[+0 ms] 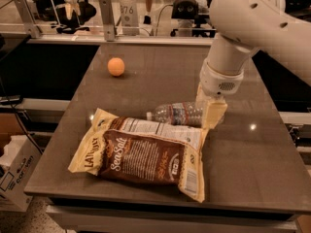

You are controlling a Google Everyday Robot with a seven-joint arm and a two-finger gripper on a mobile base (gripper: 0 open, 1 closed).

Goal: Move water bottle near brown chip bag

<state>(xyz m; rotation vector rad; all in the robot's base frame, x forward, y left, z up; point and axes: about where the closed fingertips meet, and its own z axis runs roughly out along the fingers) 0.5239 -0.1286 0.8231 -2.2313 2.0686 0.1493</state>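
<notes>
Dark stone-look tabletop [262, 169] in a lab or office space, with a railed partition and desks behind it and a cardboard box [14, 174] on the floor to the left.

Items on the surface:
- Brown chip bag [143, 154], lying flat at front centre, "Sea Salt" panel up, white nutrition panel towards the back edge.
- Water bottle [177, 113], lying on its side, white cap pointing left, label band at mid-body. It sits just behind the bag's back edge. Whether it touches the bag cannot be told from this angle.
- Orange ball [116, 66], well apart at back left, not involved.

Gripper [212, 115]: down at the base end of the bottle on the white arm [243, 28], which comes in from upper right. The near cream finger lies across the bottle's base. The claw reads as opening around the bottle.

Progress, as a judgement: the placement requirement looks essentially met, since bottle and bag are already side by side. Outstanding items: finish releasing the bottle, and withdraw the arm without dragging the bottle or catching the bag's upturned corner beside the finger. A bottle on its side may roll on release.
</notes>
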